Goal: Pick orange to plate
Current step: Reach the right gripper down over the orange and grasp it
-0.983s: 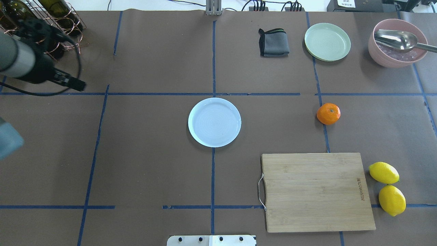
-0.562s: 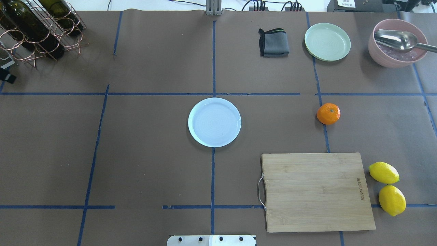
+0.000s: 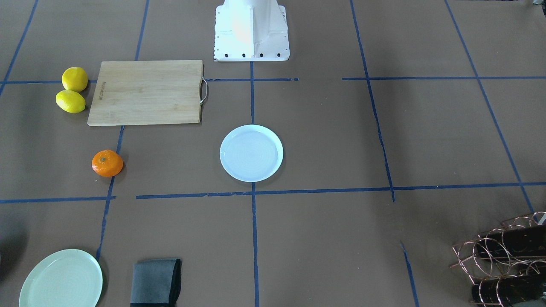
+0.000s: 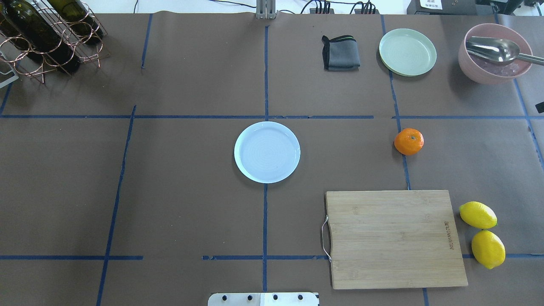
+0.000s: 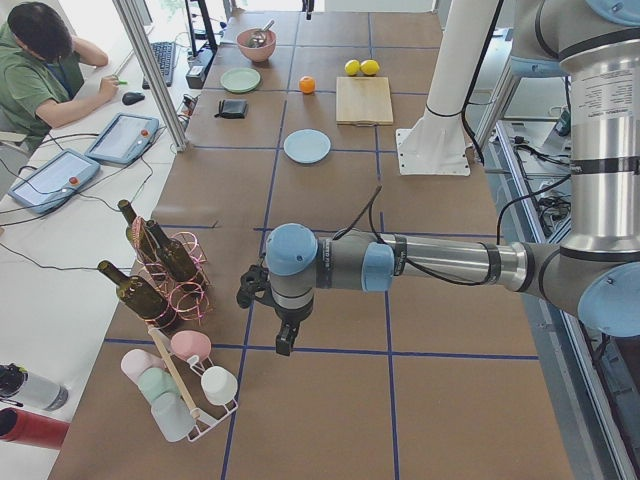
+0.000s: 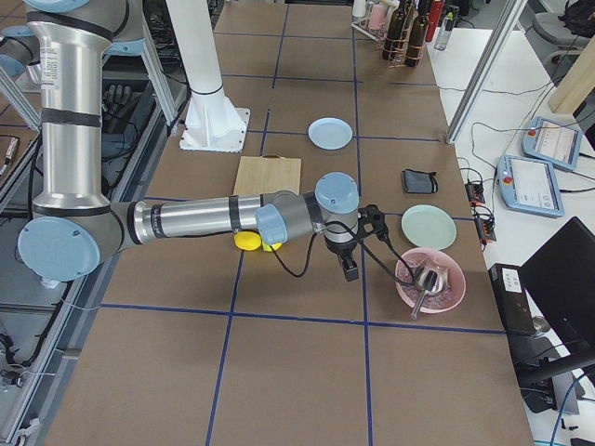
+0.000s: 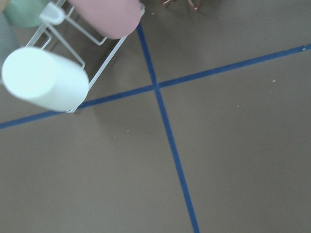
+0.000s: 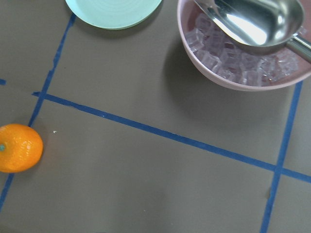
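Reach stage: orange (image 4: 409,141) lay toward the counter's right edge, plate (image 4: 267,152) bare at centre; right end effector (image 6: 350,272), fully open, next needed lowering over the orange.

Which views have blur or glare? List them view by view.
Left wrist view: the white cup is soft and smeared. Right wrist view: strong glare on the spoon, while the orange is sharp. Front-facing view: the robot base is washed out white. Overhead view: evenly lit and sharp.
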Controlling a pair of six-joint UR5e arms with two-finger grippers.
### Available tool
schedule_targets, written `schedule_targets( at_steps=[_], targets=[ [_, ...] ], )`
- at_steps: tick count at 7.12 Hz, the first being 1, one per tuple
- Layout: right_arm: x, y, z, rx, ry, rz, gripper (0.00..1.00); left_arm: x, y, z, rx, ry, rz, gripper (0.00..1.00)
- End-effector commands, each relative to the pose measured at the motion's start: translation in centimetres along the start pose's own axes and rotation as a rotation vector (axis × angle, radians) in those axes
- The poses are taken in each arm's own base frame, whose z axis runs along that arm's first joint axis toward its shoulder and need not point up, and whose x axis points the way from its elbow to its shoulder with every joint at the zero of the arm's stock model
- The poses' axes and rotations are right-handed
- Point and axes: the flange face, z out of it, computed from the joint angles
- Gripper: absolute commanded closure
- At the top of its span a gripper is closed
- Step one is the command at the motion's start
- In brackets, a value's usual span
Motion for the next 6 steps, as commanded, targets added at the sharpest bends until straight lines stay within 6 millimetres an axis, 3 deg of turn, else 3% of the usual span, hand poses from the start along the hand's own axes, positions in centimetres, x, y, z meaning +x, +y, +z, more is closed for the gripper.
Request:
schedule_targets(
  at_steps=[1,3,4,6],
  targets=[
    [-8.0,-4.0,3.4,-0.013,0.009,0.053,0.00,-1.1,1.3,0.2,-0.030,-0.072,-0.014,0.00],
    [-18.7,-6.9,8.4,0.005,0.056,0.106,0.00,-0.9,1.1,-0.2,-0.020,-0.073,-0.010,0.00],
    [-22.7,-7.0,10.7,0.015,0.081,0.117,0.00,-0.7,1.0,-0.4,-0.017,-0.074,-0.008,0.00],
    [-24.3,-6.1,12.8,0.001,0.105,0.104,0.00,-0.5,0.9,-0.7,-0.011,-0.075,-0.005,0.00]
  ],
)
